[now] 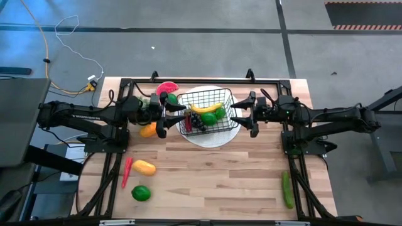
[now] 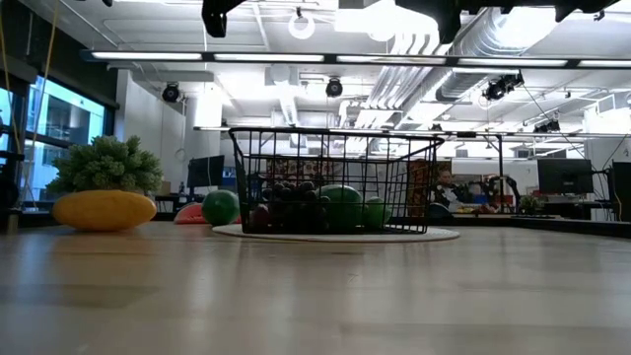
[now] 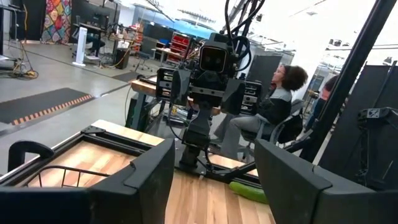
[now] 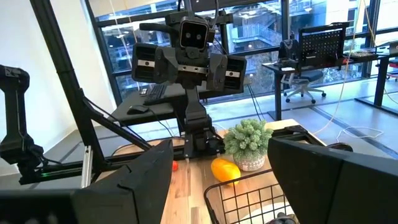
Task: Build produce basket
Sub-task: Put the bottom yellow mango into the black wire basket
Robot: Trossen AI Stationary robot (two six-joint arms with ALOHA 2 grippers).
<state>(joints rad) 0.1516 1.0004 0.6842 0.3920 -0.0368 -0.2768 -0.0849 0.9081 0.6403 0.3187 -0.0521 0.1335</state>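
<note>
- wooden counter point(image 1: 207, 182) fills the near ground, and loose produce waits on it: a green lime point(image 1: 141, 193) at the near left, an orange-yellow fruit point(image 1: 144, 167) beside a red pepper point(image 1: 127, 172) whose long axis runs near to far, and a green cucumber point(image 1: 287, 189) at the near right, also lying lengthways near to far.
- basket point(image 1: 206, 112) sits further back at the middle, on a round white plate point(image 1: 210, 138), its long axis running left to right. it holds a yellow banana point(image 1: 206, 107), limes and dark grapes point(image 1: 198, 123), so filling seems partly done.
- left gripper point(image 1: 164, 114) and right gripper point(image 1: 249, 113) hover at the basket's two short ends, both spread apart and grasping nothing, probably poised for the next pick.
- watermelon slice point(image 1: 166, 87) lies furthest, behind the basket's left corner.
</note>
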